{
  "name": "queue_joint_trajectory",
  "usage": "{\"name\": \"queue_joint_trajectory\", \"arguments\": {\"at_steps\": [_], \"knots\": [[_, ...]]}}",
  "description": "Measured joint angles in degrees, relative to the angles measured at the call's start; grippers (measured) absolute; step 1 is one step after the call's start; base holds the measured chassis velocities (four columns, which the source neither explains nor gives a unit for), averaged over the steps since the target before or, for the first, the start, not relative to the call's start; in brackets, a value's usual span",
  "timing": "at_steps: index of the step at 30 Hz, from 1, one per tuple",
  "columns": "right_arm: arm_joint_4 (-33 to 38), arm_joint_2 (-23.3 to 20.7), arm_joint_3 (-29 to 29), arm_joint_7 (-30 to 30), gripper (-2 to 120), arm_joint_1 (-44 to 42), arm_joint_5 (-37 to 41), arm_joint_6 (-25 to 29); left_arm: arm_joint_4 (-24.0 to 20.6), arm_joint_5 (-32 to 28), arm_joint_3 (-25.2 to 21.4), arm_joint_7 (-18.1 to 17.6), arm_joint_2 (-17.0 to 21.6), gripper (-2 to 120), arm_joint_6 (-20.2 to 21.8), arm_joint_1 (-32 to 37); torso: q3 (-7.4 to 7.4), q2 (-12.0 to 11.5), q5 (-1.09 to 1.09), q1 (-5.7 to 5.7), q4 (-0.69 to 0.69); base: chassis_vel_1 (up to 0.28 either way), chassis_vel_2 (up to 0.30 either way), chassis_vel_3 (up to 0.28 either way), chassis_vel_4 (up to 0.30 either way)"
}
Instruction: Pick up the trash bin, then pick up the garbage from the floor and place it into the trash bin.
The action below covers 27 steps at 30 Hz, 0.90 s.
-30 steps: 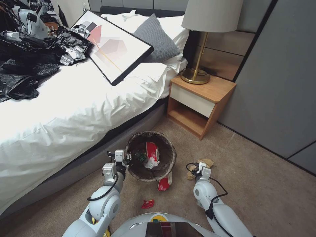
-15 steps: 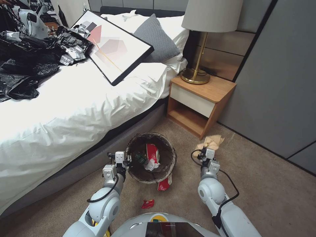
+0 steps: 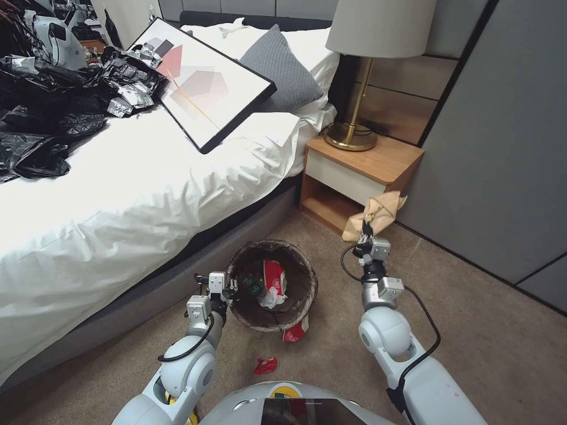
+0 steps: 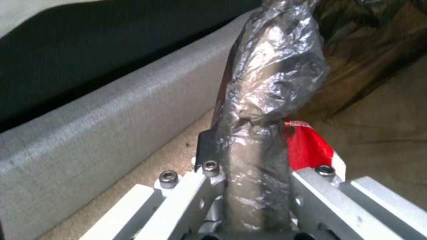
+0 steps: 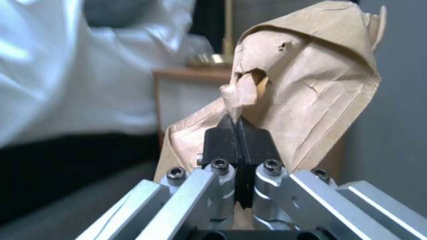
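Note:
The trash bin (image 3: 307, 277), with a dark liner over its rim, stands on the carpet beside the bed. It holds a red-and-white wrapper (image 3: 273, 274), a green bottle (image 3: 251, 284) and white paper (image 3: 271, 297). My left gripper (image 3: 228, 289) is shut on the bin's near-left rim; the left wrist view shows the liner-wrapped rim (image 4: 267, 110) pinched in my left gripper (image 4: 249, 163). My right gripper (image 3: 367, 237) is raised to the right of the bin, shut on a crumpled brown paper bag (image 3: 378, 213). In the right wrist view the right gripper (image 5: 238, 128) pinches a fold of the bag (image 5: 307, 86).
A red-and-white wrapper (image 3: 295, 329) lies against the bin's near side and a small red wrapper (image 3: 265, 365) lies closer to my base. The bed (image 3: 118, 195) runs along the left, a wooden nightstand (image 3: 360, 171) with a lamp stands ahead, and grey wall panels (image 3: 502, 147) close the right.
My right gripper has lifted the brown paper bag off the carpet and carried it up and forward, toward the nightstand's height. The left gripper and bin have barely shifted.

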Motion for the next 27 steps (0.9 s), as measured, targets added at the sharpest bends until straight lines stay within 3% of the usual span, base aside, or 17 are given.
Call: {"name": "queue_joint_trajectory", "arguments": {"at_steps": [17, 27], "knots": [[9.7, -4.3, -2.8, -18.8, 0, -1.8, 3.8, 8.9, -0.3, 1.6, 0.2, 0.0, -1.4, 3, 0.0, 1.5, 0.0, 0.0, 0.0, 0.0, 0.0, 0.0, 0.0, 0.0, 0.0], [11.9, -9.2, -4.6, -23.8, 0, -4.1, 4.1, 9.3, -0.7, 1.9, 0.3, 0.0, -1.6, 3, -0.1, 1.7, 0.0, 0.0, 0.0, 0.0, 0.01, 0.0, 0.0, 0.0, 0.0]]}}
